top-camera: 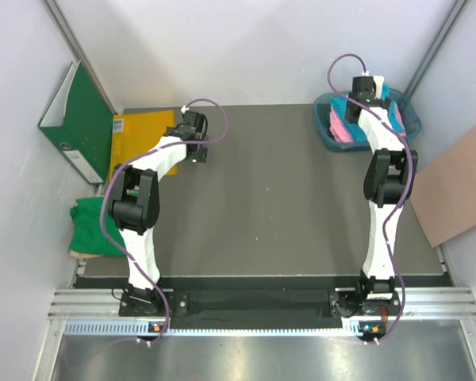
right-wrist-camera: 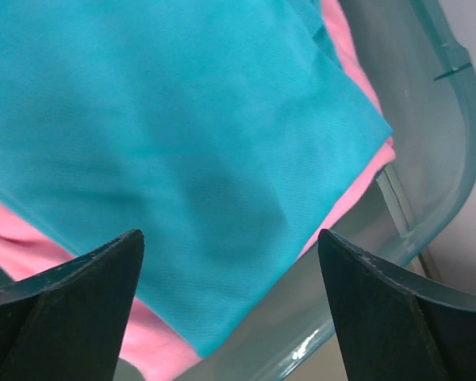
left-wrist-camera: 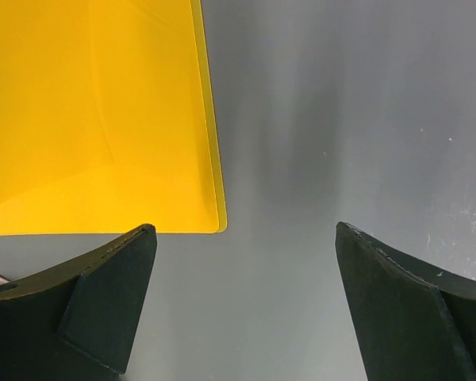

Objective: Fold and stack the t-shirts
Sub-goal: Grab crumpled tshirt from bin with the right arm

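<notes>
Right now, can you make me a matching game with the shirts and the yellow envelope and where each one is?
1 turquoise t-shirt
2 pink t-shirt
3 green t-shirt
4 yellow envelope

A beside the green binder
B underneath in the bin
C bunched up alone on the left
D on top in the bin

Pairs: 1-D, 2-B, 3-C, 4-A

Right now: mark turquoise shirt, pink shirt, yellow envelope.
turquoise shirt [right-wrist-camera: 182, 159]: right wrist view, middle of cloth.
pink shirt [right-wrist-camera: 155, 349]: right wrist view, lower exposed strip.
yellow envelope [left-wrist-camera: 87, 119]: left wrist view, flat face.
</notes>
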You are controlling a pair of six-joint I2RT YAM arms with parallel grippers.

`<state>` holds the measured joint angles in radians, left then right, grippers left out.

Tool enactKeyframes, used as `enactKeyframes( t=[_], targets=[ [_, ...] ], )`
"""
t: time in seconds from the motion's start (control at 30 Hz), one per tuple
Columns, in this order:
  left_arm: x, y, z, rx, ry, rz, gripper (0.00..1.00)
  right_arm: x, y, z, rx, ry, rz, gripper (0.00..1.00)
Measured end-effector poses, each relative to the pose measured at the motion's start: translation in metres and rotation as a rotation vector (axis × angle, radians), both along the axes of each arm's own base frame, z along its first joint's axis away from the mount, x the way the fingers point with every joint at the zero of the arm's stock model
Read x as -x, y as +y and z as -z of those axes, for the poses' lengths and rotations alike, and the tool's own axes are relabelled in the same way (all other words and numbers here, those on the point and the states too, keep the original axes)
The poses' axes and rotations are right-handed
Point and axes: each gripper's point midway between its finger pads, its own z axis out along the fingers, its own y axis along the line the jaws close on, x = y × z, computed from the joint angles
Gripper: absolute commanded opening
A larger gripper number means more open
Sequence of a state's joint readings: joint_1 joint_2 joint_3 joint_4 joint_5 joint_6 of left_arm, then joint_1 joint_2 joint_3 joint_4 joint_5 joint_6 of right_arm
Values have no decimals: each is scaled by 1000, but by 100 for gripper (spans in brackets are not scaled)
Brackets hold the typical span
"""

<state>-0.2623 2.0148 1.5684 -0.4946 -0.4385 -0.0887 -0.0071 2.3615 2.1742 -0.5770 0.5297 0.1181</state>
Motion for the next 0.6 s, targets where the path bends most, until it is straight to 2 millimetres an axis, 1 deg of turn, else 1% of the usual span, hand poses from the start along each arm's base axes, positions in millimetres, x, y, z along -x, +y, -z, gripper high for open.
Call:
enactKeyframes(
  t=[0.13, 0.27, 0.3, 0.33, 0.37, 0.4, 0.43, 0.6],
  targets=[
    [-1, 0, -1, 2, -3, 1, 99, -1, 10, 7, -29, 9, -26, 69],
    [-1, -1, -2, 3, -3, 2, 99, 0, 13, 27, -81, 44, -41, 59],
    [-1, -1, -2, 4, -3, 3, 99, 1, 14, 32, -92, 54, -42, 56],
    [-1, -1, -2, 4, -3, 3, 99, 2, 14, 40, -108, 67, -42, 41],
    [-1, -1, -2, 4, -3, 3, 99, 3, 14, 48, -126, 80, -42, 35],
    [-1, -1, -2, 4, -3, 3, 99, 4, 13, 54, -137, 89, -41, 12],
    [-1, -1, -2, 4, -2, 3, 99, 4, 13, 57, -146, 94, -41, 1],
    [-1, -1, -2, 4, 0, 4, 99, 5, 13, 61, -181, 86, -24, 0]
  ],
)
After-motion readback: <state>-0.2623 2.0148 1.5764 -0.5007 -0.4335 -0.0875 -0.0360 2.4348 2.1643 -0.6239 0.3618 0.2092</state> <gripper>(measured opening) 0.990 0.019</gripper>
